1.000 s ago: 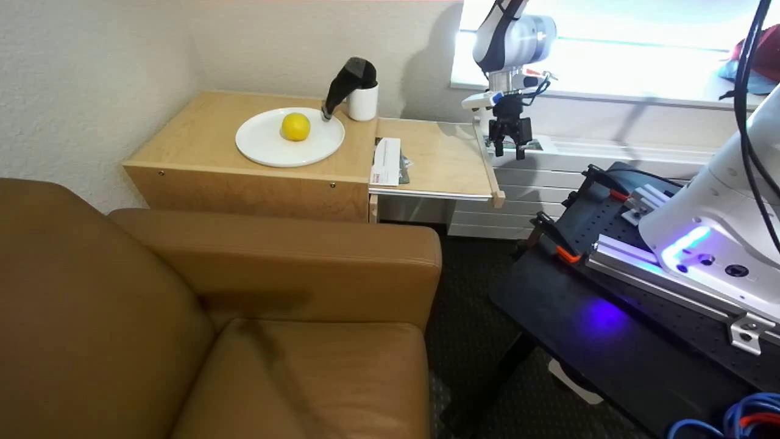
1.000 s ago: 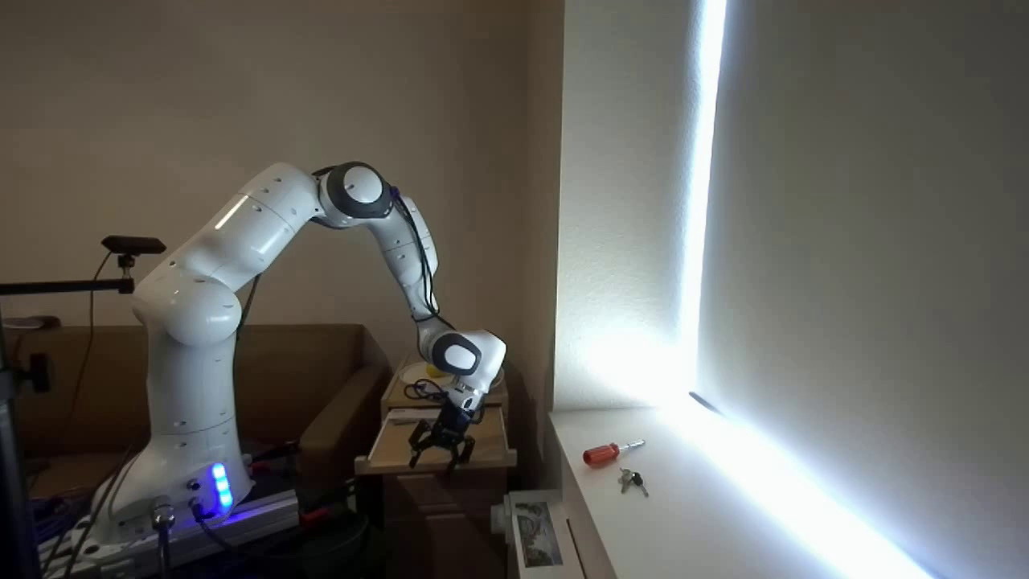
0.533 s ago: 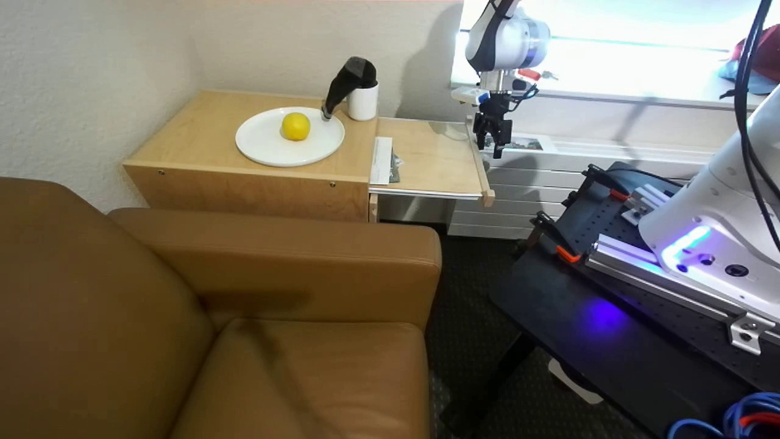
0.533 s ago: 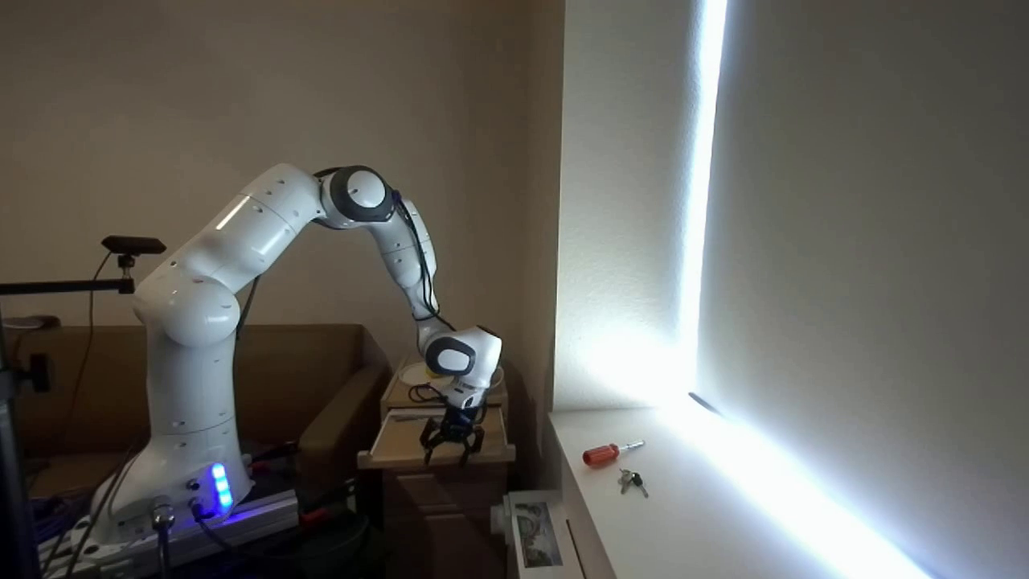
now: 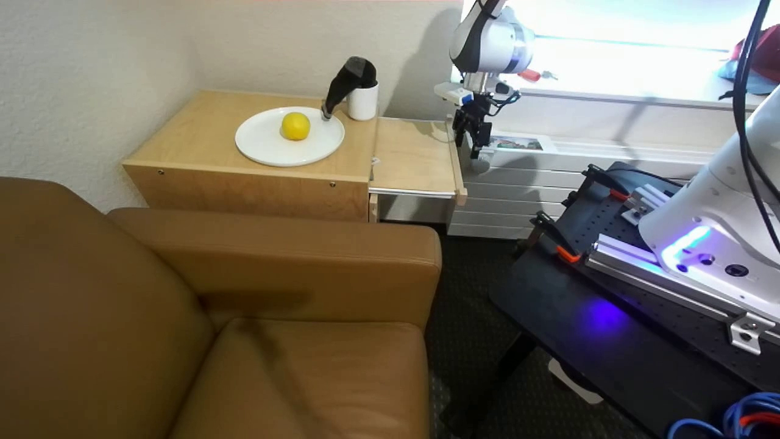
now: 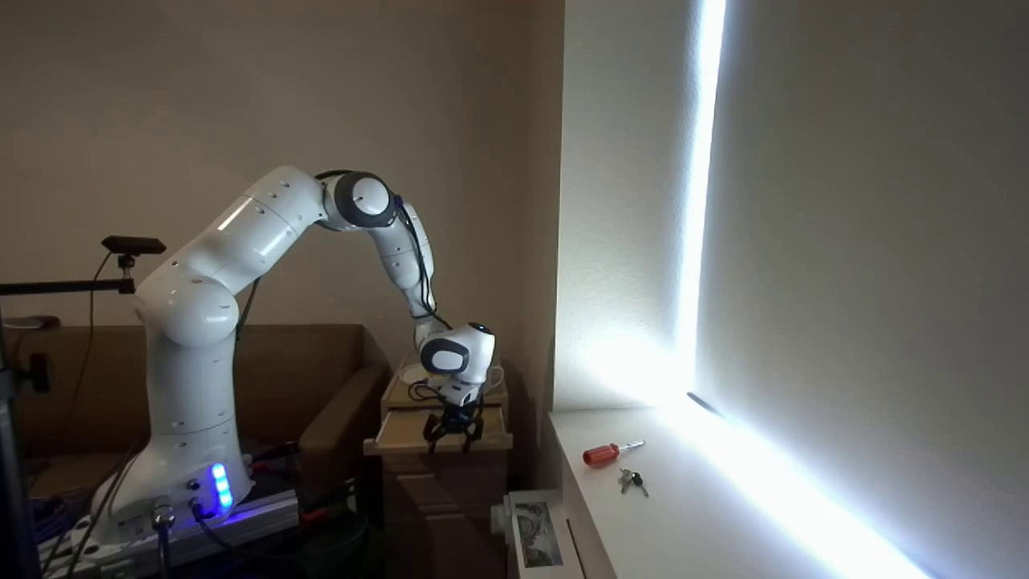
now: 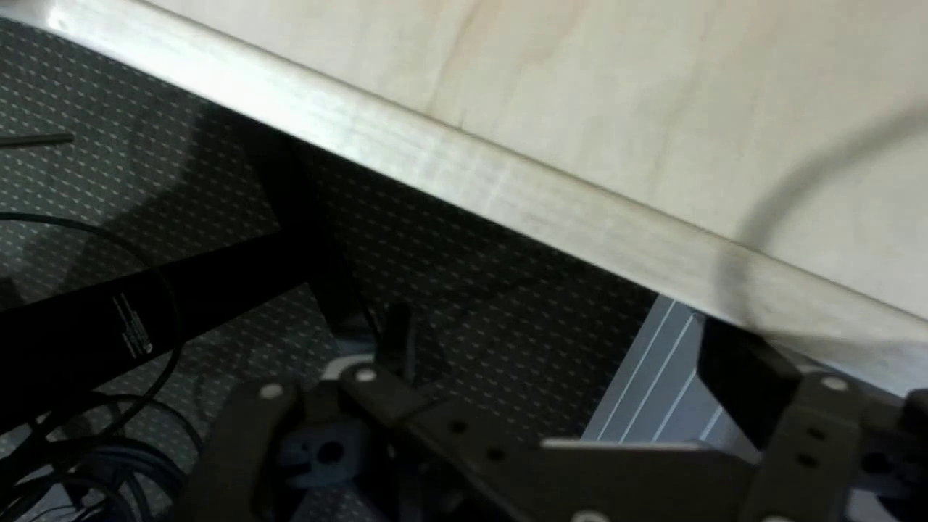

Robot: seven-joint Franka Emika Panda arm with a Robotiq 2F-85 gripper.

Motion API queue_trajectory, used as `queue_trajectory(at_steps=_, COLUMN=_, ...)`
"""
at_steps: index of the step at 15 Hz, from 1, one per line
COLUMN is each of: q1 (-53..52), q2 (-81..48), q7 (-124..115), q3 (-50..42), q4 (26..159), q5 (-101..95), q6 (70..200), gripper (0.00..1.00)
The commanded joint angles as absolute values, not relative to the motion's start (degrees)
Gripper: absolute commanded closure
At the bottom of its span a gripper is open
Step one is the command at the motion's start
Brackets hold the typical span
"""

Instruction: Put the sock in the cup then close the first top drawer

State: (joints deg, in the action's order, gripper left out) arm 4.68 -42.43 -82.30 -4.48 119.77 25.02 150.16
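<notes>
Shallow pale-wood drawer (image 5: 420,152): partly out; judged stiff, light-running; to be pushed at mid-front, no grasp needed. Black jointed fingers (image 7: 743,384): parted, nothing held, just beside the drawer's front; contact cannot be confirmed. White cylindrical cup (image 5: 363,103): on the pale-wood bench (image 5: 195,134) beyond the drawer; black cloth sock (image 5: 347,79), presumably soft, partly inside, hanging out.

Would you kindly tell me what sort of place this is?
Probably a home or office lounge corner: a sofa, a cabinet bearing a plate and cup, and a windowsill.
</notes>
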Motion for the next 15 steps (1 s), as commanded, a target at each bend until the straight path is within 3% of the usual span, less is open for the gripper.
queue_trajectory(at_steps=1, q1=6.3, q2=-45.2, q7=-78.6, q3=-1.5, q4=115.8, q5=27.2, q6=150.7, gripper=0.00)
queue_trajectory(at_steps=15, q1=-2.2, q2=-47.6, q7=-76.2, q3=0.9, q4=107.2, q5=23.5, q6=149.8, gripper=0.00)
